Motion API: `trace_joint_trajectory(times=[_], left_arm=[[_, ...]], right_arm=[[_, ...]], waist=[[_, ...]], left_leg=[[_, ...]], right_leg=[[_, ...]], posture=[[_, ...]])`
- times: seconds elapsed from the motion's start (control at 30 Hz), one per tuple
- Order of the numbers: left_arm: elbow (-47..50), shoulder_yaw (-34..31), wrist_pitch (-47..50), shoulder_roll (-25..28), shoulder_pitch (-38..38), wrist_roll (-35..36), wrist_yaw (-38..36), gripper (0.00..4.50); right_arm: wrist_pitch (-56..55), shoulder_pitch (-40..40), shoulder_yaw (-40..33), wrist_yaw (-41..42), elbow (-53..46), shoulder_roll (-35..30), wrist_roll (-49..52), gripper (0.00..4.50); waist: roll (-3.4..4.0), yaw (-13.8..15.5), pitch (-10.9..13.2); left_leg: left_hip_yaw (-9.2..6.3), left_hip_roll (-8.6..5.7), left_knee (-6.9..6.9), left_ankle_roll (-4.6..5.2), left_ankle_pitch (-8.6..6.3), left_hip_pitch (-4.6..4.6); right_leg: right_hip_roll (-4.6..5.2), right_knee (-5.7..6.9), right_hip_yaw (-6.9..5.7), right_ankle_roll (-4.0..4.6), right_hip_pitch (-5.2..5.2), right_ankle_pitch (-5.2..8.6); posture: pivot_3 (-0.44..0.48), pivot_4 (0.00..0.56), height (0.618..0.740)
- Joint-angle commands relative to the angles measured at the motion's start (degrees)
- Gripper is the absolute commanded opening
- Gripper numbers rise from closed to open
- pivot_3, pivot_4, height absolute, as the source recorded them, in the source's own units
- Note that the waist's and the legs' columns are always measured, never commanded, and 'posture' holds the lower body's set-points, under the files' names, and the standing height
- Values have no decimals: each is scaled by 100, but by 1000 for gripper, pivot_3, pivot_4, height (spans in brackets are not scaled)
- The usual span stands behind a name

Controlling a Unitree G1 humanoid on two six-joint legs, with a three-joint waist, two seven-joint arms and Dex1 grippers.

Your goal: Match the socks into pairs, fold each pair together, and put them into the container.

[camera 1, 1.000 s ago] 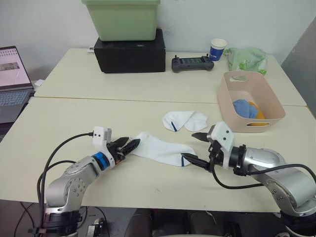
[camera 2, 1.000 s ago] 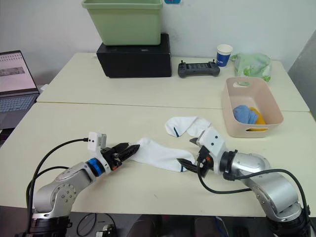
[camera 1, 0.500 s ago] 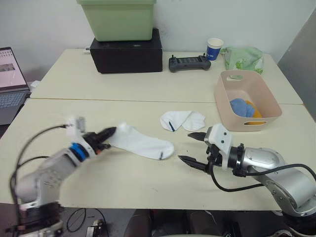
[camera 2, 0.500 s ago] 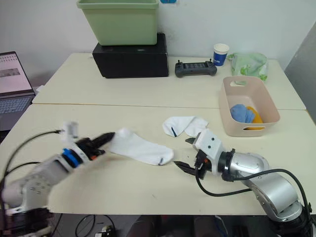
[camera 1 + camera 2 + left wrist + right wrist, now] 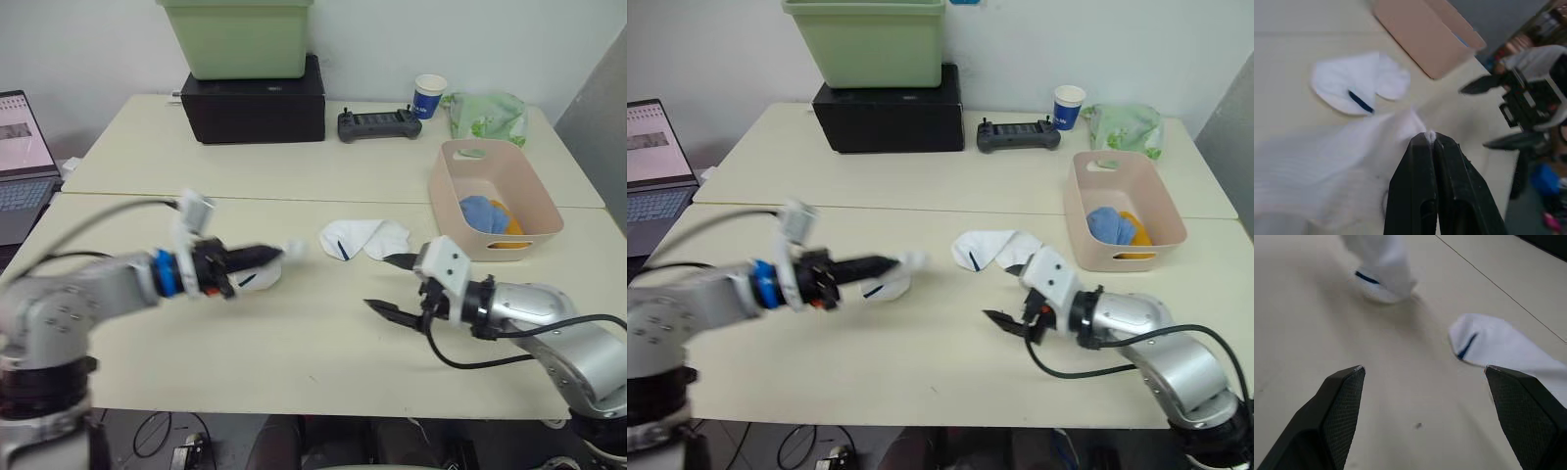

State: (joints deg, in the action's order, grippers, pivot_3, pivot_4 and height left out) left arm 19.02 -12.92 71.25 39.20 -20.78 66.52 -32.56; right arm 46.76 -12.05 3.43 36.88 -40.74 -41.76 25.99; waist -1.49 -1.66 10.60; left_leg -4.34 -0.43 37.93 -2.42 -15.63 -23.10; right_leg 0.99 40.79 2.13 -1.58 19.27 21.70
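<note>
The left gripper (image 5: 277,254) is clamped on one end of a white sock (image 5: 263,276), which hangs bunched beneath its tips, long axis unclear. The right gripper (image 5: 389,284), fingers spread wide, hovers over bare table (image 5: 294,343). Just beyond it a second white sock (image 5: 364,238) lies crosswise, folded. The pink container (image 5: 493,201) sits past that.

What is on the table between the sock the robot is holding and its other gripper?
Just bare table. In the right eye view, nothing lies between the held white sock and the open right gripper.
</note>
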Motion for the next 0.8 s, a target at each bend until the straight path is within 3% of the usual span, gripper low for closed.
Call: trace_joint_trajectory(times=[0.03, 0.17, 0.33, 0.43, 0.53, 0.67, 0.8], left_arm=[[334, 822, -267, -536, -155, -391, 244, 29], [119, 1973, -843, -1159, -367, -1330, 121, 29], [-166, 2659, -946, -1888, -726, -1651, -30, 1288], [-280, 2744, -1238, -1862, -908, -1917, -400, 2207], [-321, 2604, -1641, -1413, -1005, -2181, -930, 3197], [-364, 2235, -3415, -35, -825, -3059, -2437, 4446], [-1008, 2224, -4689, 791, -673, -3793, -3530, 4446]], right_arm=[[175, 356, -616, 13, -477, -314, 147, 4202], [340, 920, -1141, 173, -779, -744, 241, 4202], [422, 1210, -1496, 196, -957, -927, 386, 4202], [398, 1304, -1500, 187, -1042, -966, 364, 4202], [337, 1357, -1449, 159, -1127, -954, 346, 4202], [135, 1371, -1181, 120, -1244, -879, 242, 4202], [-38, 1326, -699, 72, -1235, -844, 43, 4202]], waist=[[3, 10, -2], [1, 23, -1], [1, -2, -1], [1, -7, -1], [1, -19, -1], [4, -27, 1], [7, 11, 2]], left_leg=[[-1, -1, 0, 0, 0, -2], [7, -6, 2, 0, 0, -1], [9, -6, 3, 0, 0, 1], [9, -4, 2, -3, 2, 1], [8, 3, 0, -8, 5, 4], [8, 10, -4, -19, 11, 8], [10, 2, -6, -20, 11, 8]], right_leg=[[0, -1, 0, 0, -1, 0], [0, -5, 6, 0, -9, 0], [-5, -4, 10, 0, -10, 0], [-9, -4, 11, 0, -10, 0], [-18, -3, 13, 0, -9, 0], [-26, -2, 17, 0, -6, 0], [-15, -12, 15, 0, -10, 0]], posture=[[0, 150, 725], [0, 150, 725], [0, 150, 725], [0, 150, 725], [0, 150, 725], [0, 150, 725], [0, 150, 725]])
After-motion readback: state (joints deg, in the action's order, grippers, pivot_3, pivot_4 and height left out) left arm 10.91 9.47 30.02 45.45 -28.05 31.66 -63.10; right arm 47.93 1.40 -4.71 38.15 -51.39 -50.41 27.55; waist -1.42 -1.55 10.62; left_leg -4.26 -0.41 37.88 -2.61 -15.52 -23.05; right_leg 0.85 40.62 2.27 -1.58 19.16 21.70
